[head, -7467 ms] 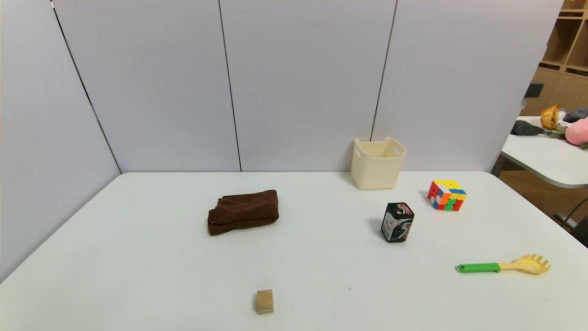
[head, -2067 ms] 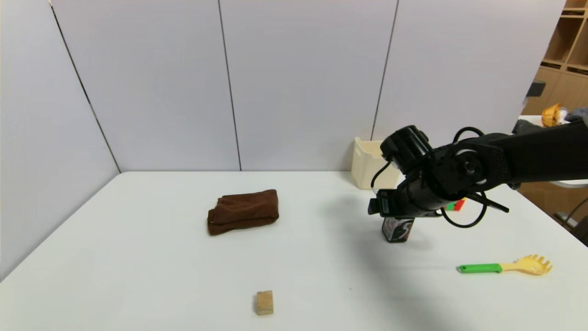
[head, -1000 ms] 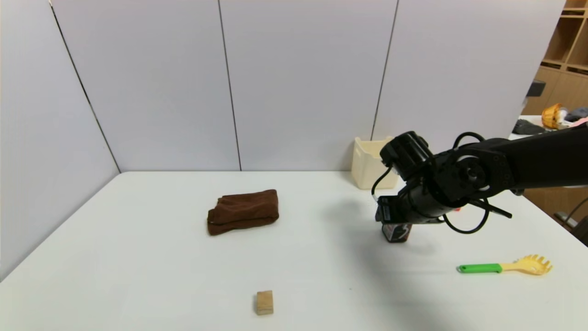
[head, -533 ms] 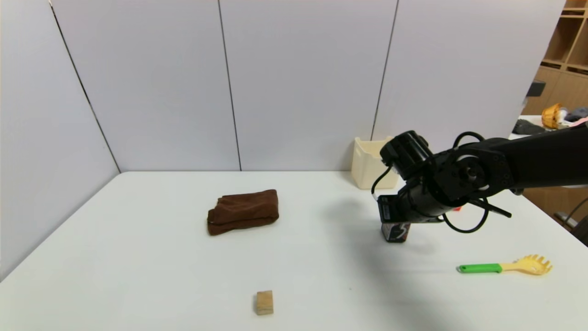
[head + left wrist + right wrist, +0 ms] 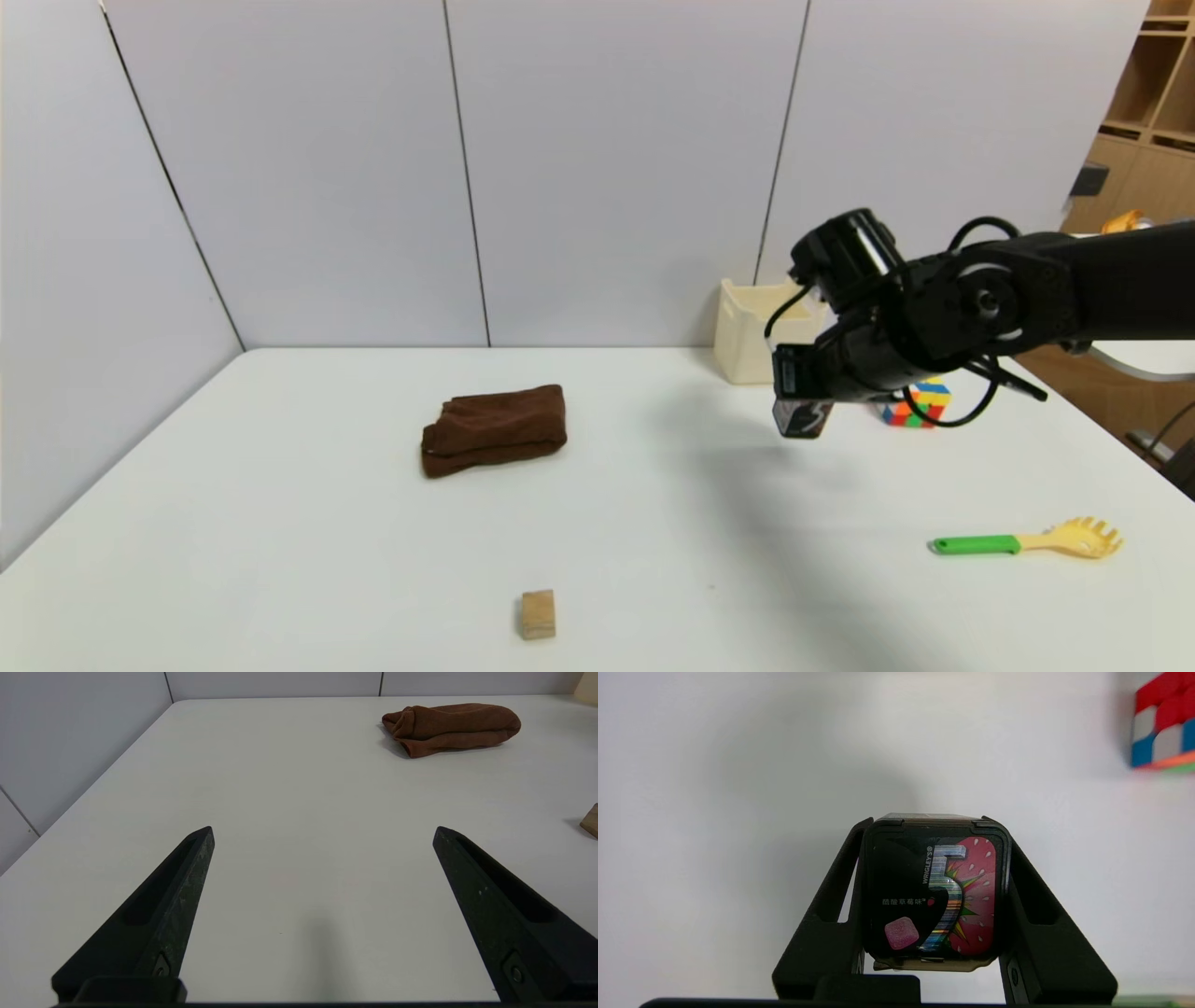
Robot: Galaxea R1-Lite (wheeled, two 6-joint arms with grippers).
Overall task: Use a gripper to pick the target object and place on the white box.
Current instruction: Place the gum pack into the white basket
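While lifted off the table point(image 5: 597, 523), black gum tin point(image 5: 934, 891) sits squarely between right gripper point(image 5: 934, 826) jaws, clamped on its sides.

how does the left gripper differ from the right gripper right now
The left gripper is open and holds nothing; the right gripper is shut on the black gum box. The left sits raised over bare table; the right hangs lower, near the white box. Both have pointed black fingers.
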